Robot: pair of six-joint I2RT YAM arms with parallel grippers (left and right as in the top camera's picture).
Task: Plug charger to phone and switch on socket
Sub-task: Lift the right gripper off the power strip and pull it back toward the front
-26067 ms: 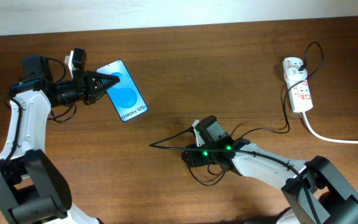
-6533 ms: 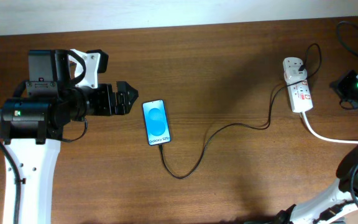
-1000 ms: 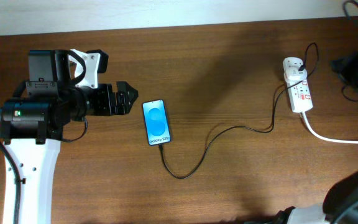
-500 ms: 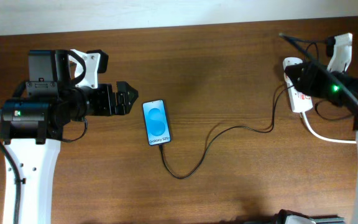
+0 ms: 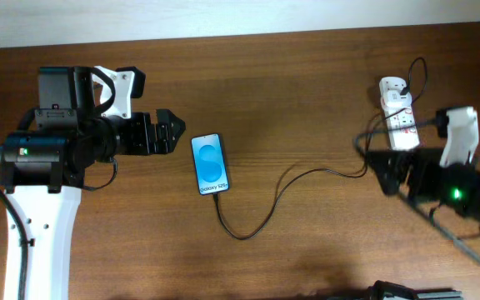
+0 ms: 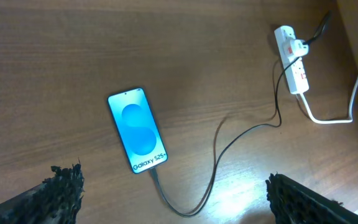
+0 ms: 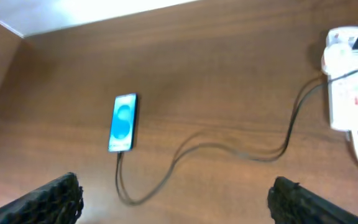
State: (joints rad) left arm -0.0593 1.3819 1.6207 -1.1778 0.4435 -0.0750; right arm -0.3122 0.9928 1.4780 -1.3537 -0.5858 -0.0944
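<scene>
Wooden table (image 5: 307, 83), overhead: phone (image 5: 209, 163) screen-up left of centre, charger (image 5: 282, 187) running from its lower edge, looping right to socket (image 5: 398, 112). Left gripper (image 5: 173, 132) high above table, clear of phone; right gripper (image 5: 375, 164) near socket. Left wrist: jaws wide apart. Right wrist: jaws wide apart.

One phone (image 5: 209, 163) is showing, no second handset. One charger (image 5: 282, 187) is showing, a single thin black cable. One socket (image 5: 399, 112) is showing, one white strip only, with one thick white cord (image 5: 440, 185) coming off it. Two grippers are showing, one per arm: the left gripper (image 5: 172, 133) and the right gripper (image 5: 375, 164). One table (image 5: 307, 83) is carrying all of it.
</scene>
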